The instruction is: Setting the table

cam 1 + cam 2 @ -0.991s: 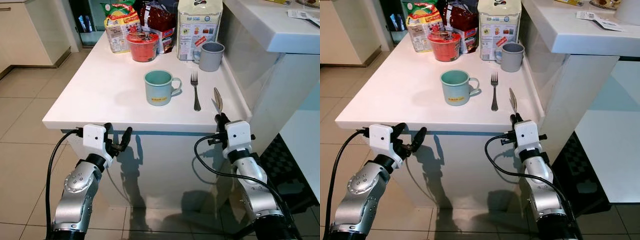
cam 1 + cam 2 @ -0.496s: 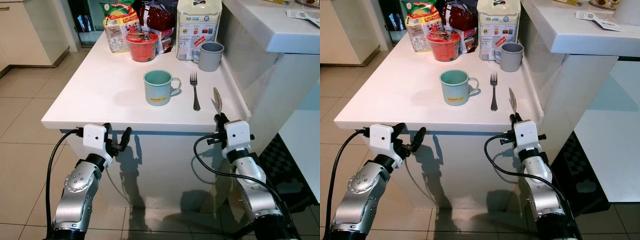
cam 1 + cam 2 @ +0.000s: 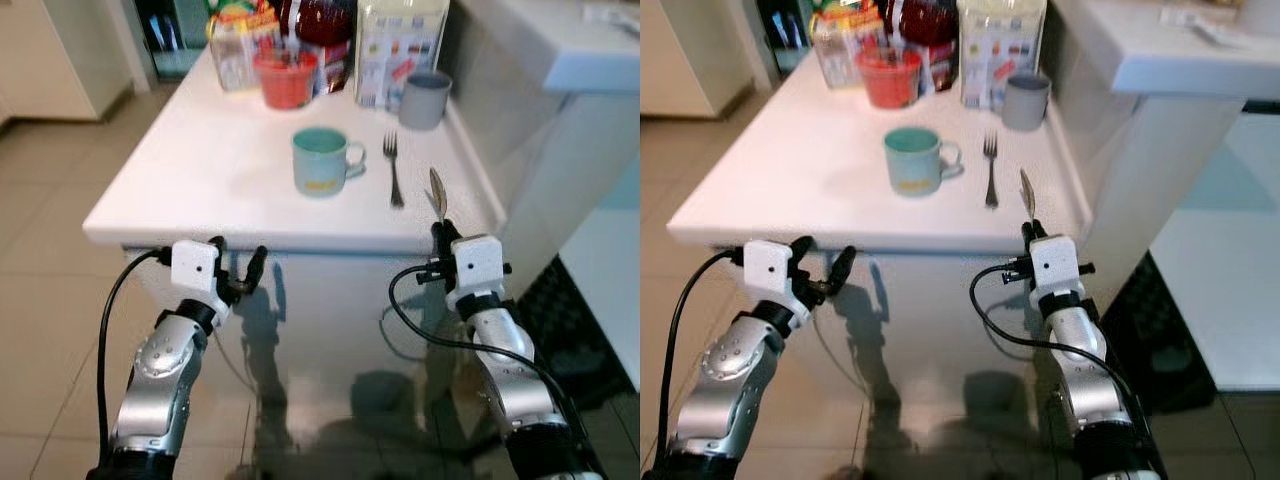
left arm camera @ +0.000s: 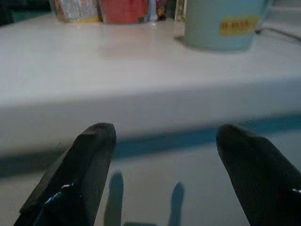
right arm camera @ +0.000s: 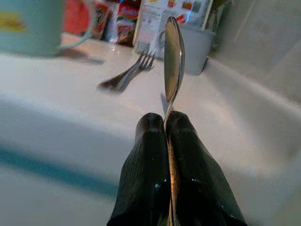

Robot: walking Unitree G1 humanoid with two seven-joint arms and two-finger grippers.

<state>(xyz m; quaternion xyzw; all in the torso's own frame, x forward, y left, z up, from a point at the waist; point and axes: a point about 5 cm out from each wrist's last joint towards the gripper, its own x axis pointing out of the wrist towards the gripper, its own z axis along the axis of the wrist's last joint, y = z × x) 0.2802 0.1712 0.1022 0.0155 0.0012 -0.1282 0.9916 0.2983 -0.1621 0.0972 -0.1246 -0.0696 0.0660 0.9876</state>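
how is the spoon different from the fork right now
The spoon is clamped between the right gripper's fingers and stands nearly upright at the table's near edge; the fork lies flat on the white table, with nothing holding it. The spoon's bowl points up, while the fork's tines point away toward the grey mug. The fork sits right of the teal mug; the spoon is nearer the robot. Both are slim silver cutlery.

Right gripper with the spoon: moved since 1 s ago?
No. The right gripper stays at the table front edge, spoon tip just right of the fork. The slight whole-picture shift is camera motion.
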